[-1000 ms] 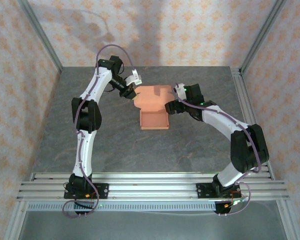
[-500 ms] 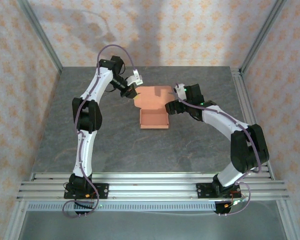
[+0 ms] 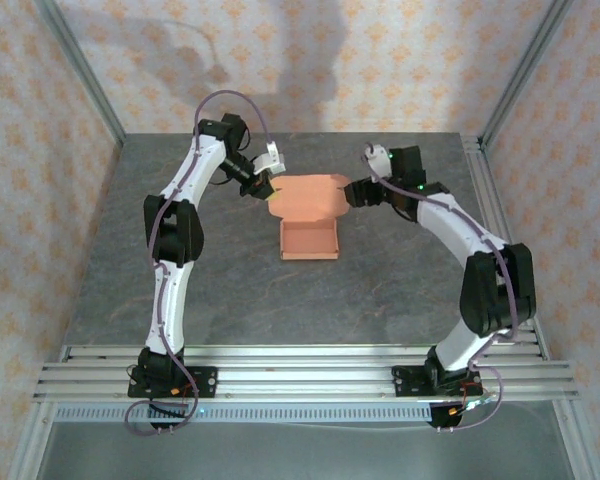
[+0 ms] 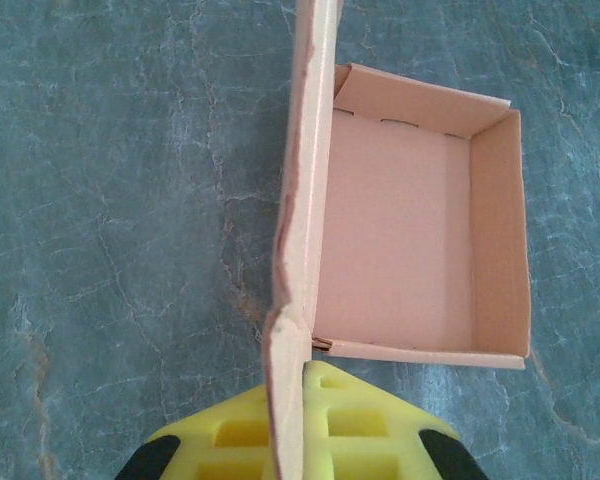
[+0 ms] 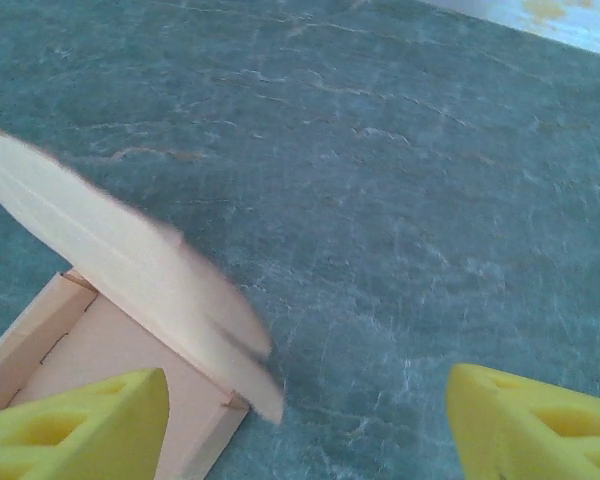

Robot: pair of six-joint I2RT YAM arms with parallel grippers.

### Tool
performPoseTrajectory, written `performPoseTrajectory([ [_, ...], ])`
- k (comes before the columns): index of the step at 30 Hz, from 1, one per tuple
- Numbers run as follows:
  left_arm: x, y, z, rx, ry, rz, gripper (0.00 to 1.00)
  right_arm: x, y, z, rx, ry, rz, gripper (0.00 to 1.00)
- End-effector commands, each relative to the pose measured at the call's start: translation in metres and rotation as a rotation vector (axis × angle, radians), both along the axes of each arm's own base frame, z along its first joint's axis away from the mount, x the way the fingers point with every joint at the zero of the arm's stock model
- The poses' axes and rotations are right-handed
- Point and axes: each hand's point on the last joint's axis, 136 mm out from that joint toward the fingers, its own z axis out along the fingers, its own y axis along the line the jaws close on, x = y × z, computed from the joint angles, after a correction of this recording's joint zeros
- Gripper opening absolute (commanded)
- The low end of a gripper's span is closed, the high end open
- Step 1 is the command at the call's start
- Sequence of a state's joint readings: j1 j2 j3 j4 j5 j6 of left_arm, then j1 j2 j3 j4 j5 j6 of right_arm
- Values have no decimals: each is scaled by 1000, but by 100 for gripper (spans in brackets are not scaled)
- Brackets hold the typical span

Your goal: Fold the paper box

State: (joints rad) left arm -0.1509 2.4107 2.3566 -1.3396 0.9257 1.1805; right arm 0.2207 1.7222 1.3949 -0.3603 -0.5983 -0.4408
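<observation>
One paper box (image 3: 308, 240) on one table (image 3: 230, 290) — two arms, a left arm (image 3: 170, 235) and a right arm (image 3: 455, 222).

Thin salmon-orange card paper box (image 3: 308, 240), plain, paler peach inside. Bench (image 3: 230, 290) dark grey-teal stone, pale marble veins. My left gripper (image 4: 290, 430) and right gripper (image 5: 310, 425): yellow foam pads (image 4: 230, 440). My arms (image 3: 170, 285) white, black joints, purple cable (image 3: 225, 95). Walls (image 3: 40, 120) peach, orange floral repeat. Aluminium rails (image 3: 300, 365) silver.

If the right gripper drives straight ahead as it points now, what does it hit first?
Probably the paper box: its raised lid's blurred end lies just left of centre ahead of the open right gripper. Right of that lies bare table. Depth is unclear, so it might miss.
</observation>
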Motion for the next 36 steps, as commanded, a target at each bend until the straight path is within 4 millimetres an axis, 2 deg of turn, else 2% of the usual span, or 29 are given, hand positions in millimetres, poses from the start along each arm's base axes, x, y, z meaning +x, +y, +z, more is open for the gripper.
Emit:
performPoseTrajectory([
  [1, -13, 0, 15, 3, -13, -37, 0, -19, 15, -11, -49, 78, 229, 72],
  [4, -13, -1, 15, 0, -16, -37, 0, -19, 20, -15, -85, 111, 334, 71],
  [7, -12, -2, 16, -7, -19, -38, 0, -18, 21, -20, -118, 124, 409, 65],
  [16, -9, -3, 14, -12, -13, -27, 0, -32, 27, -36, -127, 249, 557, 40],
  [22, -10, -2, 14, -8, -7, -22, 0, -27, 35, -44, -132, 276, 577, 25],
  [24, -11, -2, 14, -9, -3, -24, 0, -26, 37, -44, -122, 283, 579, 17],
  [28, -11, -2, 14, -5, -3, -23, 0, -23, 38, -43, -121, 281, 578, 11],
  [30, -10, -2, 14, -3, -3, -20, 0, -23, 37, -44, -132, 281, 573, 1],
  [36, -3, -4, 20, -19, -5, 27, 0, -22, 37, -36, -149, 258, 537, 0],
])
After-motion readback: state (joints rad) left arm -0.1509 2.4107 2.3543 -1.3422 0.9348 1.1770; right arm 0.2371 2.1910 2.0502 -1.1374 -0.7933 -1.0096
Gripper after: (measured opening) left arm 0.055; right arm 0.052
